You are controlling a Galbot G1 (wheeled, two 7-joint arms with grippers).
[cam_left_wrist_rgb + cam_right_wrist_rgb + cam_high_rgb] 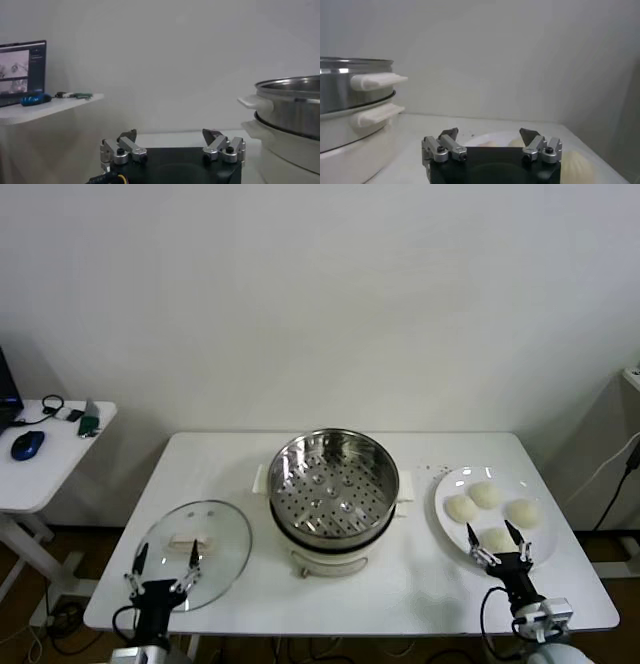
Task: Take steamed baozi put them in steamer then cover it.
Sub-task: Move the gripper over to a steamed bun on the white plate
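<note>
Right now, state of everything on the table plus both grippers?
steamer: uncovered, tray empty
glass lid: off, flat on the table left of the steamer
steamed baozi: four, all on the plate
plate: right of the steamer
left gripper: open, by the lid
right gripper: open, at the plate's near edge

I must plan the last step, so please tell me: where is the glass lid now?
In the head view, the glass lid lies flat on the table at the robot's left, beside the open steamer, under the left end effector.
</note>
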